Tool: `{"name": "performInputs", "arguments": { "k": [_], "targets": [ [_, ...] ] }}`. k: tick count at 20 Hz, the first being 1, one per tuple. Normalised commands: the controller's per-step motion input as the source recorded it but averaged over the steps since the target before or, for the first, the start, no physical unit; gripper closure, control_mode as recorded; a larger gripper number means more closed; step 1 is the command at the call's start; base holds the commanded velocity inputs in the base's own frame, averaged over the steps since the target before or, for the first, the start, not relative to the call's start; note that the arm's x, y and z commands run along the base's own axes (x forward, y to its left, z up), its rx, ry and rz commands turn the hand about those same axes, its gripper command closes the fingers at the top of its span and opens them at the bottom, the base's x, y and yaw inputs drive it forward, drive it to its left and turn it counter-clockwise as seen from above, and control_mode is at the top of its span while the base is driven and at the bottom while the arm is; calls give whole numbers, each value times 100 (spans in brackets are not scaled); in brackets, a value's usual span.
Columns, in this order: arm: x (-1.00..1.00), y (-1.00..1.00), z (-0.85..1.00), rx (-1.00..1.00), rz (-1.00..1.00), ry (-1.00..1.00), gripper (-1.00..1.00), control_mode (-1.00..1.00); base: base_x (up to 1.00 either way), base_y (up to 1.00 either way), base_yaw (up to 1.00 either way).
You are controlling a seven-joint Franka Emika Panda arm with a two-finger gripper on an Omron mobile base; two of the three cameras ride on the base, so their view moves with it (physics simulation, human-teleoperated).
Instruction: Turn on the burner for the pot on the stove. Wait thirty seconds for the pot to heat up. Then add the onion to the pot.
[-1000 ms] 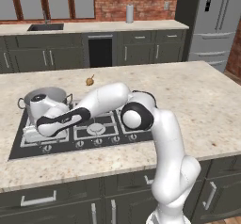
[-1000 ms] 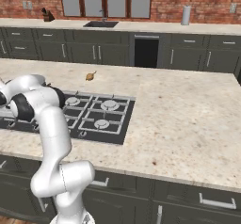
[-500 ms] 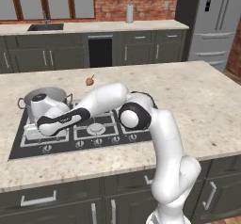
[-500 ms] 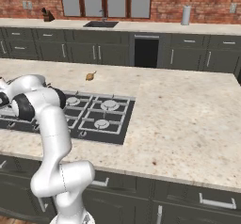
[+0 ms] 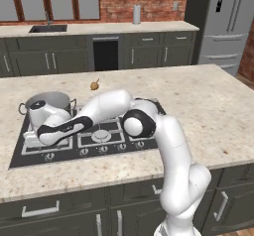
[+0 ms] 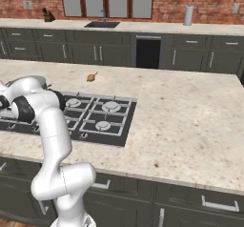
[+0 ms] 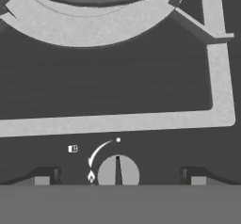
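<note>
My pincer [image 7: 117, 176] is wide open, fingertips either side of a small knob [image 7: 118, 170] on the stove's [image 5: 126, 143] near edge. The pot [image 5: 48, 105] sits on the far left burner [image 7: 89, 28], and the onion [image 5: 94, 85] lies on the counter [image 5: 208, 101] just beyond the stove.

pot [image 5: 47, 103]: lower part behind arm | end effector [image 7: 117, 177]: fingertips (both) cut off at bottom | knob [image 7: 118, 172]: lower half cropped
</note>
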Motion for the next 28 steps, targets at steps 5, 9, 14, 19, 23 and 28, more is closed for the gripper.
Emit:
{"name": "performInputs", "arguments": {
  "k": [5, 9, 14, 19, 23, 28],
  "targets": [
    [0, 0, -21, 0, 0, 0, -100, -100, 0, 0, 0],
    [0, 0, -32, 0, 0, 0, -100, -100, 0, 0, 0],
    [-17, 0, -29, 0, 0, -10, -100, -100, 0, 0, 0],
    [-30, 0, -14, 0, 0, -11, -100, -100, 0, 0, 0],
    [-9, 0, -2, 0, 0, -1, -100, -100, 0, 0, 0],
    [0, 0, -6, 0, 0, 0, -100, -100, 0, 0, 0]
  ]
}}
